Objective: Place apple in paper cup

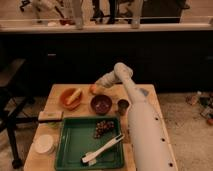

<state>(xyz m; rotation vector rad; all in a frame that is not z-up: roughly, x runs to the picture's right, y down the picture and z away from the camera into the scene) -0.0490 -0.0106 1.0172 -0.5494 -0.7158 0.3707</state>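
I am seeing the gripper (pixel 96 87) resting low at the far side of the bench (pixel 54 104), its fingers closed on the apple (pixel 92 90) beside the orange bowl (pixel 63 101), while the paper cup (pixel 44 144) is standing well apart at the near left corner.

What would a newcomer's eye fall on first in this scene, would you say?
The big white arm reaching across the wooden table, its gripper shut on the apple at the far edge. Next, the green tray in front, holding grapes and a white tool; the paper cup sits at the near left corner.
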